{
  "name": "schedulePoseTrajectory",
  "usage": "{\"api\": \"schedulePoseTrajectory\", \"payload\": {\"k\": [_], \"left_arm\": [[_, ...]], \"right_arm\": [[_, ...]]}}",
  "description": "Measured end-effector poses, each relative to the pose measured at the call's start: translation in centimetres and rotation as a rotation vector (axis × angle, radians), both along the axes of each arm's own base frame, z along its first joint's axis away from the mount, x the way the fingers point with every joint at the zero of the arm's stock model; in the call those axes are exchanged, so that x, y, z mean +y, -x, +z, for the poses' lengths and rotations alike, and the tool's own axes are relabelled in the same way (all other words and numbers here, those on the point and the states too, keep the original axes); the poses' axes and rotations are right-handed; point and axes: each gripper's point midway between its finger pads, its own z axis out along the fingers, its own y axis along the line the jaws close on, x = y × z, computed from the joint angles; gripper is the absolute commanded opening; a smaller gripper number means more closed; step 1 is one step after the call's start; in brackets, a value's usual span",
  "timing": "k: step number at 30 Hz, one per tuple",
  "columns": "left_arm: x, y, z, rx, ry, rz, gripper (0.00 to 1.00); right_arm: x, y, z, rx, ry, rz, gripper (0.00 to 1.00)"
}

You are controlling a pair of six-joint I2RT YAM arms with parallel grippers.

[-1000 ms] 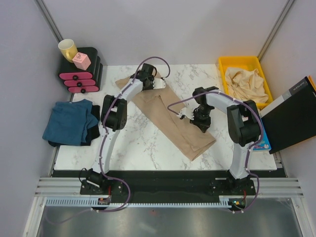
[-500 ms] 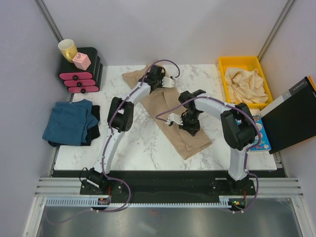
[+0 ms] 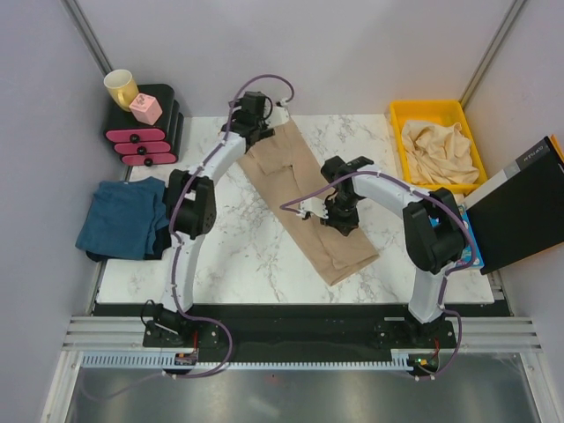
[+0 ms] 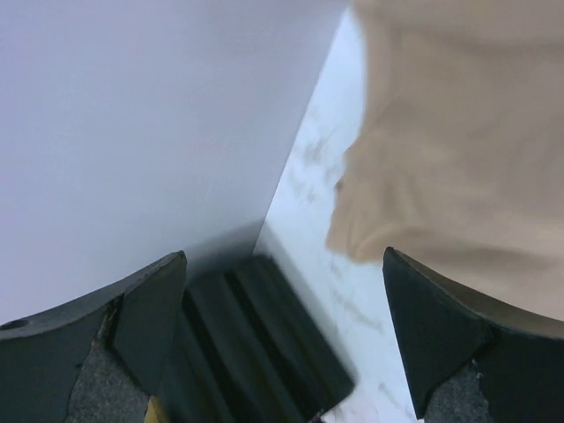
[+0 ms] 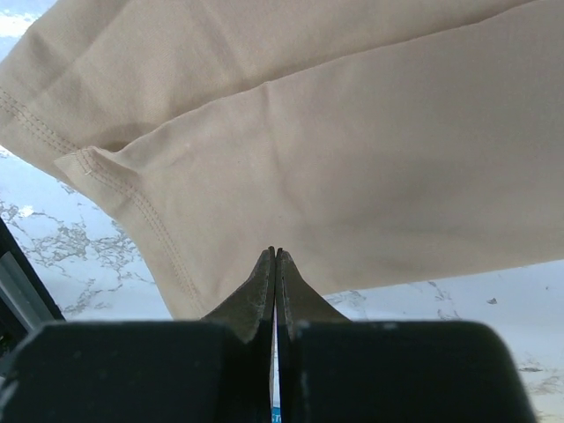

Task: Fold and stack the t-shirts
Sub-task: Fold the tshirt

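Observation:
One tan t-shirt (image 3: 304,198) lies folded into a long strip, running diagonally across the marble table (image 3: 238,247). My left gripper (image 3: 273,123) hovers at the strip's far end by the back edge. It is open with nothing between its fingers (image 4: 132,326), and the shirt's edge (image 4: 441,132) shows just beyond them. My right gripper (image 3: 339,216) is shut, its tips (image 5: 275,257) just above the tan cloth (image 5: 352,159), toward its near right end. A teal-blue t-shirt (image 3: 122,216) rests on a dark navy one (image 3: 167,236) left of the table.
A yellow bin (image 3: 401,115) at the back right holds crumpled beige t-shirts (image 3: 441,150). A black and pink drawer unit (image 3: 145,134) with a yellow mug (image 3: 121,88) and pink block (image 3: 145,108) stands back left. A black box (image 3: 524,207) leans at the right edge.
My left gripper opened, let go of the shirt's far end and drew back to the far edge. The strip now lies flatter. My right gripper slid left on the cloth.

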Motion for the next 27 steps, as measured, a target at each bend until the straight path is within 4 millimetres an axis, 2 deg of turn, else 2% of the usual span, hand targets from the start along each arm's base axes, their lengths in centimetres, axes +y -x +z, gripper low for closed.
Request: {"api": "schedulePoseTrajectory", "payload": {"k": [3, 5, 8, 9, 11, 13, 18, 21, 27], "left_arm": [[4.9, 0.9, 3.1, -0.033, 0.068, 0.156, 1.0], [9.2, 2.6, 5.1, -0.042, 0.122, 0.264, 0.99], [14.2, 5.2, 7.6, -0.061, 0.171, 0.383, 0.99], [15.8, 6.2, 8.5, -0.074, 0.186, 0.422, 0.99], [17.5, 7.5, 9.9, -0.091, 0.21, 0.47, 0.99], [17.8, 8.3, 10.9, -0.103, 0.233, 0.485, 0.99], [16.8, 9.4, 12.6, -0.122, 0.287, 0.476, 0.99], [16.2, 10.1, 13.1, -0.119, 0.313, 0.456, 0.99], [15.9, 11.7, 12.9, -0.091, 0.337, 0.43, 0.99]], "right_arm": [[0.0, -0.1, -0.4, -0.001, 0.005, 0.0, 0.0], [0.1, -0.5, -1.0, -0.002, 0.005, -0.001, 0.0], [0.4, -0.8, -2.5, 0.02, 0.016, -0.002, 0.0], [0.5, -0.9, -3.1, 0.03, 0.02, -0.006, 0.0], [0.7, -1.1, -3.6, 0.054, 0.028, -0.017, 0.0], [1.3, -1.6, -3.6, 0.057, 0.017, -0.029, 0.0], [3.3, -2.3, -3.6, 0.061, 0.013, -0.024, 0.0], [6.0, -1.9, -3.5, 0.047, 0.001, 0.026, 0.0], [13.4, 0.4, -3.4, 0.016, -0.068, 0.172, 0.02]]}}
